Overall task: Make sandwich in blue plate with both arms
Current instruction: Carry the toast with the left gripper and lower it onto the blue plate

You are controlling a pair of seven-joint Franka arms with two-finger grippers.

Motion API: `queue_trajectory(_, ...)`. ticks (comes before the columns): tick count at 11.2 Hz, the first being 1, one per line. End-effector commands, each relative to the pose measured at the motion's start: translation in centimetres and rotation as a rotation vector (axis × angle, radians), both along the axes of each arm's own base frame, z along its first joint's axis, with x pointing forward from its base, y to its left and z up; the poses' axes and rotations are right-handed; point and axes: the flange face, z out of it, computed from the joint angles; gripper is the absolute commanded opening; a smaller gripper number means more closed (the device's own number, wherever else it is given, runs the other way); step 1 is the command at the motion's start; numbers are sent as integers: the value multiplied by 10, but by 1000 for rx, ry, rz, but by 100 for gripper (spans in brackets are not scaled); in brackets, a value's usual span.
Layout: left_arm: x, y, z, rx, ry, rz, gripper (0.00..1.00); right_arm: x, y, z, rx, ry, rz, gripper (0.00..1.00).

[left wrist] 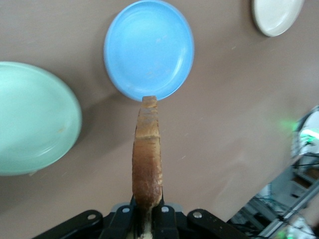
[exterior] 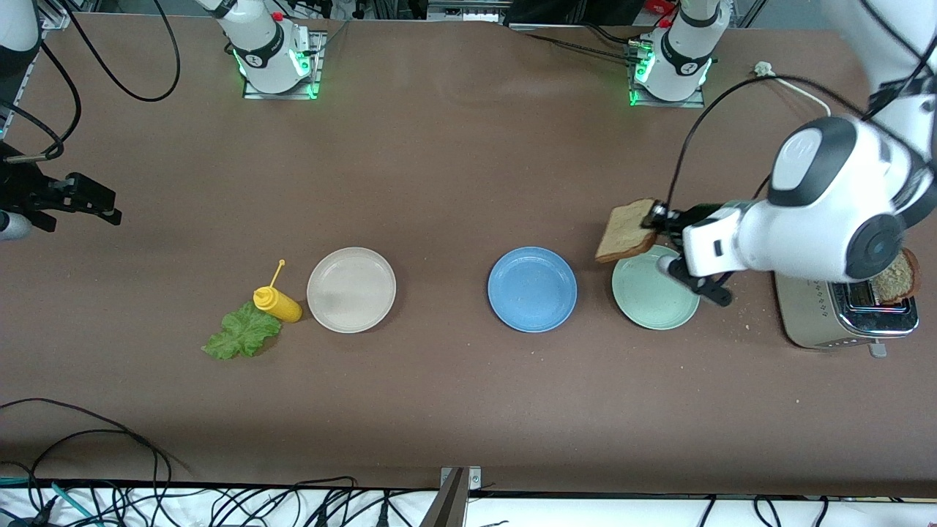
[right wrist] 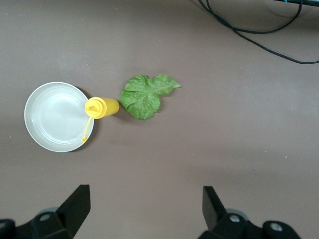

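Going across the front view from the right arm's end: right gripper (exterior: pixel 91 201) waits high at that table edge, fingers spread wide with nothing in them, as its wrist view confirms (right wrist: pixel 144 204). Below it on the table lie the lettuce leaf (exterior: pixel 241 331), the yellow squeeze bottle (exterior: pixel 278 304) just beside it, then the beige-white plate (exterior: pixel 351 290). Lettuce is limp, light and tears easily, so I'd pinch it at an edge. Blue plate (exterior: pixel 532 289) sits mid-table, bare. Next, the left gripper (exterior: pixel 656 216) is clamped on one bread slice (exterior: pixel 626 231), held on edge over the rim of the pale green plate (exterior: pixel 654 298), near the blue plate. Bread is light, soft and crumbly; a grip on the crust edge looks right, and a hard squeeze would likely dent it. Toaster (exterior: pixel 849 311) at the left arm's end has a second slice (exterior: pixel 894 279) sticking out. Left wrist view adds what the front view lacks: the slice (left wrist: pixel 147 159) seen thin-side on, pinched between both fingers, pointing at the blue plate (left wrist: pixel 149 50). Right wrist view shows the leaf (right wrist: pixel 145 94) lying flat, touching the bottle (right wrist: pixel 101 107).
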Motion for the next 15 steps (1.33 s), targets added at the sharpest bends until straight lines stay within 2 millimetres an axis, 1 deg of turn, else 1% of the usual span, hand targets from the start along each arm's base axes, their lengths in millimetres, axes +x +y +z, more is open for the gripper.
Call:
queue_trajectory(1,20,-54,-59,-185,21,57,0,2,1,5,10,-9,-2,100)
queue_trajectory(3,29,-79,-104,-266,3,78,0,2,0,5,8,-9,3,100)
queue_trajectory(4,34,-84,-121,-293,-12,106,0,2,0,5,8,-9,3,100)
queue_trajectory(5,32,-96,-138,-333,16,138,0,2,-2,4,8,-4,-3,100)
queue_trajectory(8,31,-97,-179,-334,45,177,0,2,0,4,10,-1,-8,100)
queue_trajectory(9,31,-95,-197,-327,53,196,0,1,1,5,12,-4,-6,100)
queue_trajectory(10,33,-94,-212,-317,45,213,0,1,3,5,14,-4,-4,100)
queue_trajectory(11,32,-94,-224,-309,43,226,0,1,7,6,13,-6,3,100)
queue_trajectory(13,23,-98,-245,-296,57,238,0,1,6,6,13,-6,1,100)
queue_trajectory(15,10,-109,-253,-300,91,233,0,1,6,6,13,-6,1,100)
